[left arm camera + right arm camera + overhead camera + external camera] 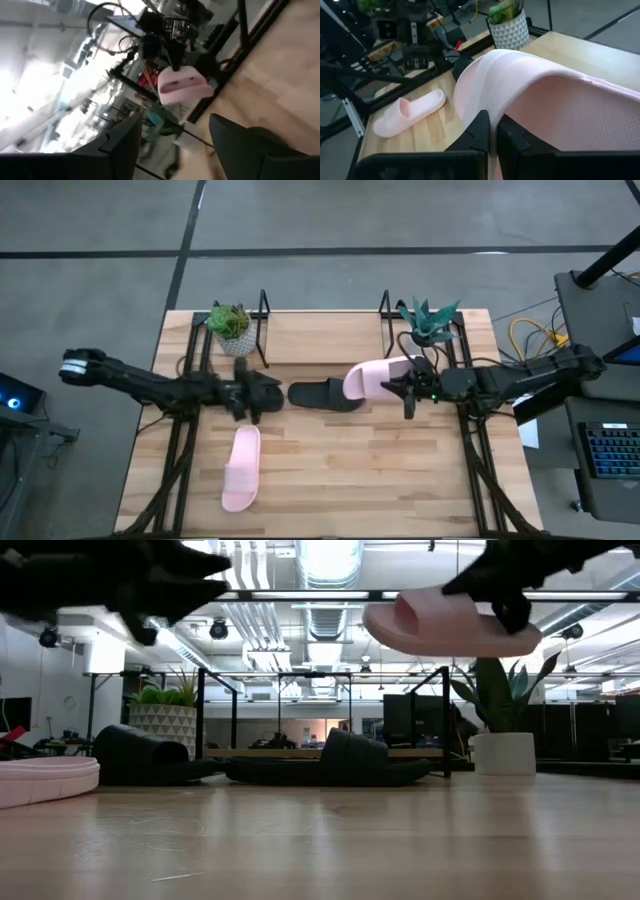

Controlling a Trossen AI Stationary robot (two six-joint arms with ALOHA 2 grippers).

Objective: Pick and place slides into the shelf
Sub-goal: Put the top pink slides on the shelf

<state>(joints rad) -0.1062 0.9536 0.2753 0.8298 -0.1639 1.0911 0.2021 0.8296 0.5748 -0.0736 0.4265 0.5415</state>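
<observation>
My right gripper [405, 390] is shut on a pale pink slide [378, 377] and holds it in the air over the table's right half, near the shelf's right end frame [386, 310]. The low view shows that slide [450, 625] high above the wood. My left gripper [257, 398] is open and raised [185, 590], touching nothing, above a black slide [145, 755]. A second black slide [325, 394] lies sole-down mid-table. The other pink slide [242, 468] lies sole-down near the near edge. The shelf [320, 675] stands at the far side. My right gripper pinches the pink slide's strap at its edge [492, 107] between its two fingers [479, 131]. It comes in roughly level from the table's right. The slide is lifted clear and sits about level, sole down, its strap opening [410, 610] facing the left.
Two small potted plants stand at the far side, one by the shelf's left frame [232, 328] and one by its right frame [430, 323]. Black frame legs run along both table sides [180, 460]. Bare wood lies between the near pink slide and the right frame legs [380, 470].
</observation>
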